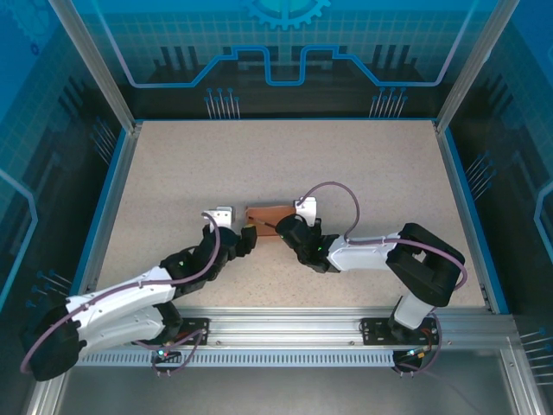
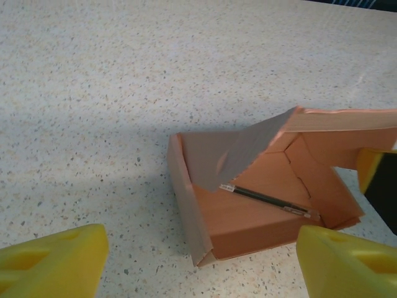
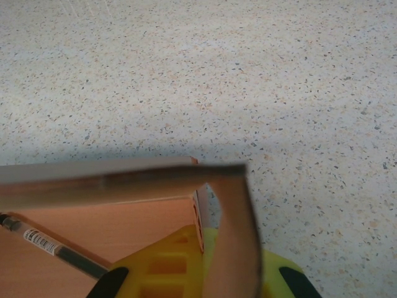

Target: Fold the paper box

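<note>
Paper box (image 1: 266, 216) sitting near middle of table (image 1: 363, 164), between both arms, partly folded: side walls standing, one flap tilting over open inside. Thin dark pen (image 2: 270, 200) lying on box floor. Right gripper (image 1: 289, 230) pinching box lid's right side flap, thin cardboard clamped between its fingers (image 3: 167, 270). Left gripper (image 1: 246, 239) hovering just beside box's left end, jaws gaping wide, gripping nothing, yellow fingers (image 2: 49, 264) flanking box's near corner.

Top view: fixed high at near edge, looks down on whole table (image 1: 173, 173), far. Left wrist: low, close, faces box (image 2: 248, 230) open side. Right wrist: even closer, at lid flap. All share box; wrists also pen (image 2: 270, 200).
</note>
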